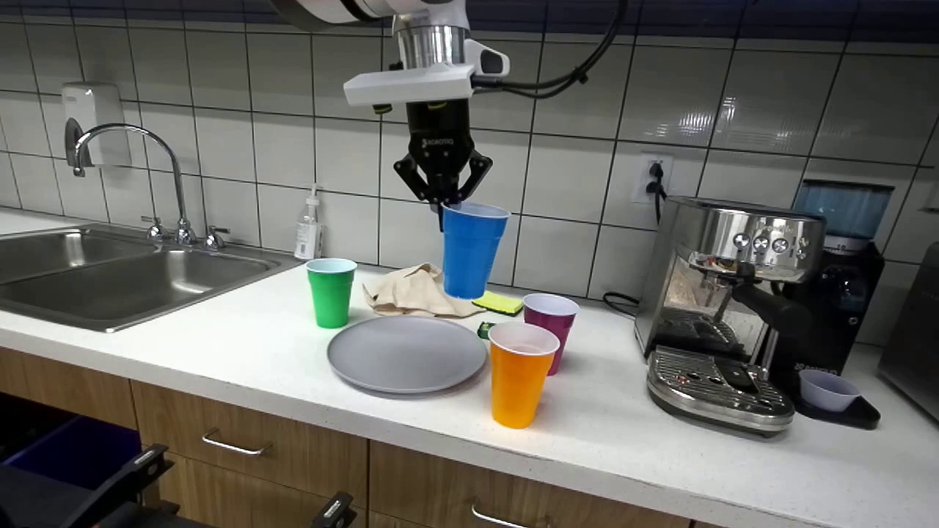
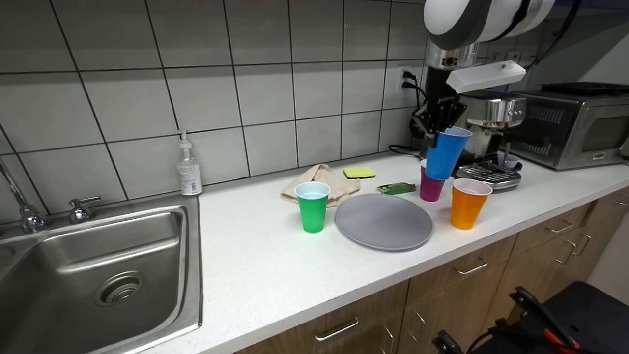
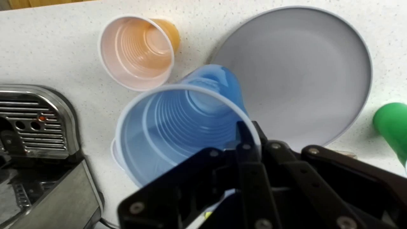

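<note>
The end effector [image 3: 251, 129] is pinching the blue cup [image 1: 473, 253] by its rim; cup's hanging off toward the coffee machine [image 1: 697, 315], base leaning plate [image 2: 384, 221] side, over the tabletop [image 2: 255, 260] between front and back edges.

A kitchen, shown in an exterior view by a double steel sink [image 1: 147, 282] at nine o'clock, an espresso machine [image 1: 693, 301] at three, a tiled wall [image 1: 506, 169] across twelve, and wood-fronted drawers [image 1: 440, 488] at six, below the white desk [image 1: 601, 425].

text: "robotiq" [image 1: 438, 142] | on: black hand [image 1: 443, 208] | soap bottle label [image 2: 189, 179]: too small to read
</note>
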{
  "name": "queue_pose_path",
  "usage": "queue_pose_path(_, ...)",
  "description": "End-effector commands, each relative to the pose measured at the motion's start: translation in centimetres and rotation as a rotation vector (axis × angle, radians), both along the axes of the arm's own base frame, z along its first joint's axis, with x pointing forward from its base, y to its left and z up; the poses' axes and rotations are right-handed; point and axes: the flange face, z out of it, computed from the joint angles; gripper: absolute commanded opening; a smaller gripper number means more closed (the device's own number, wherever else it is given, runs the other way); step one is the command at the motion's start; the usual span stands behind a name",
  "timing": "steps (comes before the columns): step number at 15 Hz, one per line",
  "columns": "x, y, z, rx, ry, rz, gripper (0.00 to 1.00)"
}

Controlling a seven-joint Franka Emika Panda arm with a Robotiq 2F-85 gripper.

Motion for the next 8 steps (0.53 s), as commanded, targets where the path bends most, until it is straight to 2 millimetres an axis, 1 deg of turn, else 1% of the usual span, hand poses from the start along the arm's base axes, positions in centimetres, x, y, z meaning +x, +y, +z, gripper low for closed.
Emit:
queue_pose_path(1,-2.3,-1.1,0.9,-0.038,0.02,-0.029,0.01)
queue_pose_path(5,-3.4,-2.4,0.7,-0.062,0.034,-0.058,0.01)
queue_pose_path(8,-4.0,-3.6,0.3,-0.08,0.04,-0.089,0.01)
